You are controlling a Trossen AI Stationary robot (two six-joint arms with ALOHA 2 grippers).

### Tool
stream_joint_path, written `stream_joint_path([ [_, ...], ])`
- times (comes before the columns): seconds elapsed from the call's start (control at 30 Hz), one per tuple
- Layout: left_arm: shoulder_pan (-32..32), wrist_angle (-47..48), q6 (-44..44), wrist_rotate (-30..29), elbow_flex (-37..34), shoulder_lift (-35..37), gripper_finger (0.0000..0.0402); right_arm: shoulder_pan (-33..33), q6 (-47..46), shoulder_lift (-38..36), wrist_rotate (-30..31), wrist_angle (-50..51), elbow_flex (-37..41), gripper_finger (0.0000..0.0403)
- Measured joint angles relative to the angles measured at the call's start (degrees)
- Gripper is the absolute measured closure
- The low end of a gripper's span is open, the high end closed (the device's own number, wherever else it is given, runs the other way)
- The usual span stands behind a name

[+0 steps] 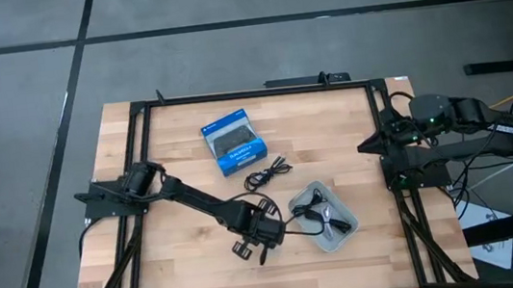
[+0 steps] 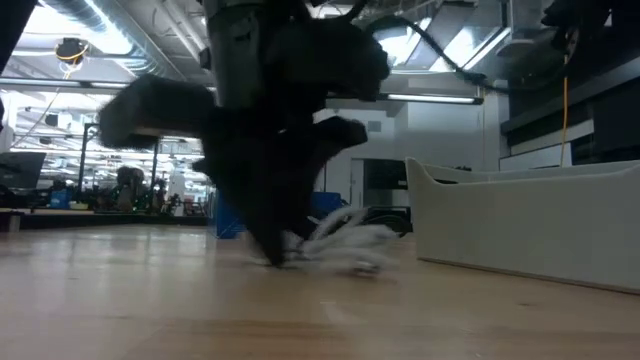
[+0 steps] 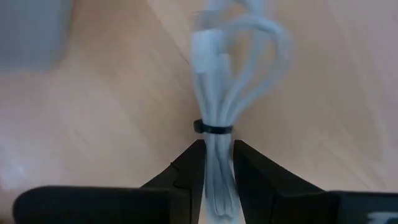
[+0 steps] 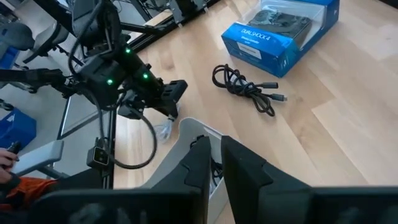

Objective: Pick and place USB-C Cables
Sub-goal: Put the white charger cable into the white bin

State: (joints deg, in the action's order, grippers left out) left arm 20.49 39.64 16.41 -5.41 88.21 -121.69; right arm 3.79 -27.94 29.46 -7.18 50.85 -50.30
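High view: the left gripper (image 1: 265, 232) works near the middle of the wooden table (image 1: 182, 259), with bare boards all round it on the near and left sides and the table's front edge some way off. Just to its right sits the pale grey tray (image 1: 341, 238), close enough to limit sideways room; black cables (image 1: 324, 212) lie inside it. Beyond the gripper, a loosely coiled black cable (image 1: 268, 173) lies on the boards, and farther off still the blue box (image 1: 233, 143).

In the left wrist view the fingers (image 3: 180, 177) are narrowed onto the whitish-silver cable (image 3: 217, 124), pinching its folded strands. A black tie (image 3: 213, 129) binds the bundle just ahead of the fingertips, and its loops fan out past that over the wood. The low view shows this cable (image 2: 335, 240) at table level beside the gripper, with the tray wall (image 2: 520, 235) standing to one side.

The right gripper (image 4: 214, 165) waits at the table's right edge, its fingers nearly closed with only a thin gap and nothing between them.
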Motion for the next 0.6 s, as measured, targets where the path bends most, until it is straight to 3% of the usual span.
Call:
stream_joint_path([
  [0.27,-0.35,0.38,-3.3,3.17,0.28,-1.92,0.0328,0.0,0.15,0.01,0.02,0.9,0.0,0.0358],
  [0.43,-0.59,1.05,-8.24,2.9,-0.01,-0.55,0.0384,0.0,0.17,-0.01,0.04,2.02,0.0,0.0358],
  [0.6,-1.17,4.83,-11.6,1.66,2.49,2.72,0.039,0.0,1.37,-0.01,0.04,2.0,0.0,0.0358],
])
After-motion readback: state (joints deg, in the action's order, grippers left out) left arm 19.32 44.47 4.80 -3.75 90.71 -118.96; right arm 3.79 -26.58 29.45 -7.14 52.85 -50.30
